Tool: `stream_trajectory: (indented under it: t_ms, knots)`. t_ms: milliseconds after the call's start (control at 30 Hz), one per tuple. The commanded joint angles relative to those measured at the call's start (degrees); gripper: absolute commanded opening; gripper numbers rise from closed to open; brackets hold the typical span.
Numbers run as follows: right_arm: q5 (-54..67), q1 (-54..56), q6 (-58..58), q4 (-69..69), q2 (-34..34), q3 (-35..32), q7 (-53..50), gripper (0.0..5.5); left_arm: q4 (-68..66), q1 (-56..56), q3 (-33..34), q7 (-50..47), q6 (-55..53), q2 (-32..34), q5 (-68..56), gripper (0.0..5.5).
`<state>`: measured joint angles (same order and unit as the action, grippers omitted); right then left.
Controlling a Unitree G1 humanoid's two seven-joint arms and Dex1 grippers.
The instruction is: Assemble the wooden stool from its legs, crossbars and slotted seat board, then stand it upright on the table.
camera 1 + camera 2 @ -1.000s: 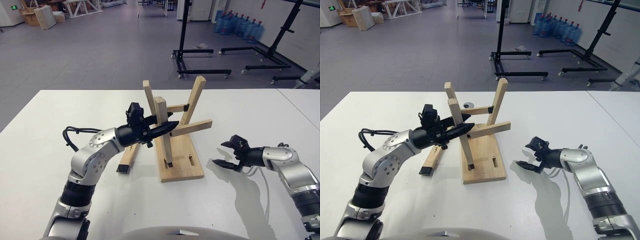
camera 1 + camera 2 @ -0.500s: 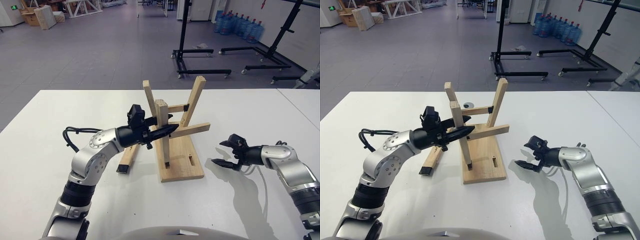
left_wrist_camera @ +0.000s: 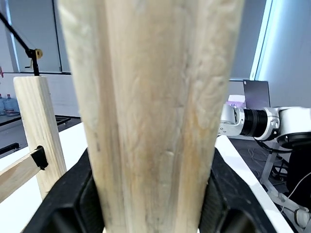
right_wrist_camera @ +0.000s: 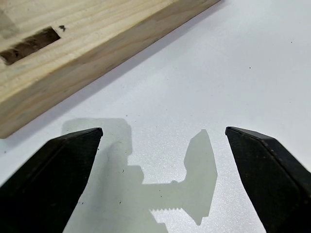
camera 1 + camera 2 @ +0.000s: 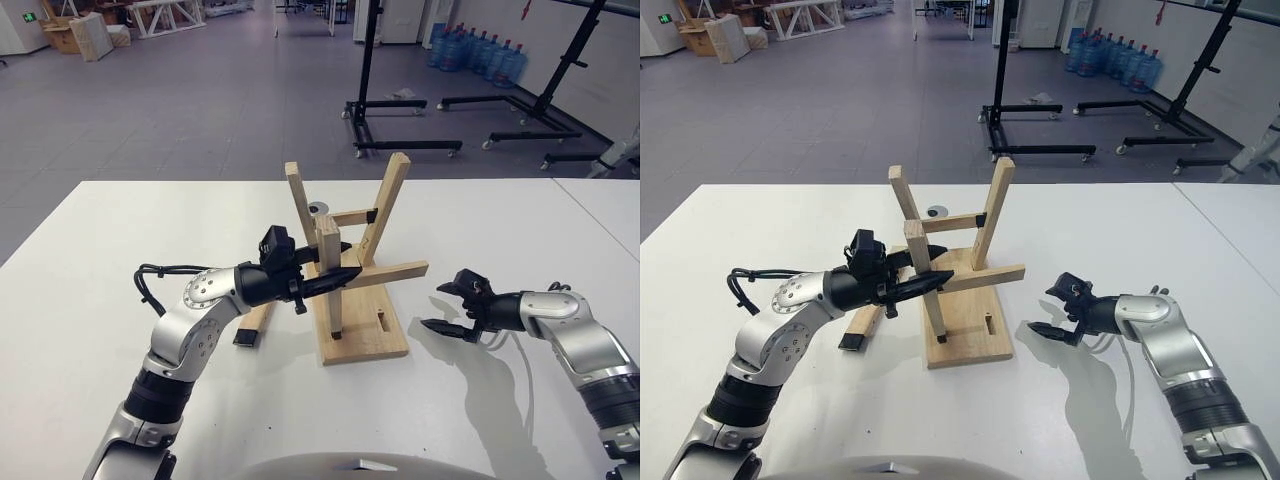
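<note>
My left claw (image 5: 340, 278), clamped on the leg (image 5: 327, 245), has sunk lower, likely seating it in the board (image 5: 365, 342) slot; my right claw (image 5: 436, 306) waits wide open.

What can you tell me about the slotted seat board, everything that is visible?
The seat board is a thick rectangular slab of pale wood, lying flat on the white table. One rectangular slot near its right edge is empty. Tilted legs joined by crossbars rise from it; the right gripper is beside it, apart.
</note>
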<state>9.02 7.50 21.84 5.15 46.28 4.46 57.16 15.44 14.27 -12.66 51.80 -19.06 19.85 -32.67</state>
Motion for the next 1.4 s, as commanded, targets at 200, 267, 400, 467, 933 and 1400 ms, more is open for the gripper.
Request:
stream_trajectory:
  t_ms: [200,267,400,467,933,1400]
  knots:
    - [-0.1,-0.6,0.9,-1.9,-1.4,0.4,-1.0,4.68,0.6,-1.4,-3.1,1.1,-0.7,4.6,6.0,2.05]
    - [-0.2,-0.6,0.8,-1.9,-1.6,0.4,-1.1,4.68,1.5,-2.0,-4.5,1.3,0.8,5.7,8.4,2.05]
    - [-0.2,-1.0,0.9,-2.3,-2.3,0.5,-1.8,4.68,1.8,-2.0,-6.3,1.7,2.4,6.8,11.4,2.05]
    - [-0.2,-0.7,1.0,-2.3,-2.8,0.9,-1.8,4.68,1.0,-2.5,-7.3,1.2,2.3,6.7,12.5,2.05]
    - [0.2,-3.0,2.3,-4.5,-3.8,0.9,-3.0,4.68,-1.5,-4.3,-12.0,0.3,4.3,7.2,14.9,2.33]
    - [0.0,-3.5,2.3,-4.3,-4.1,1.1,-3.4,4.68,-1.5,-6.2,-9.6,0.5,5.3,9.9,19.4,4.10]
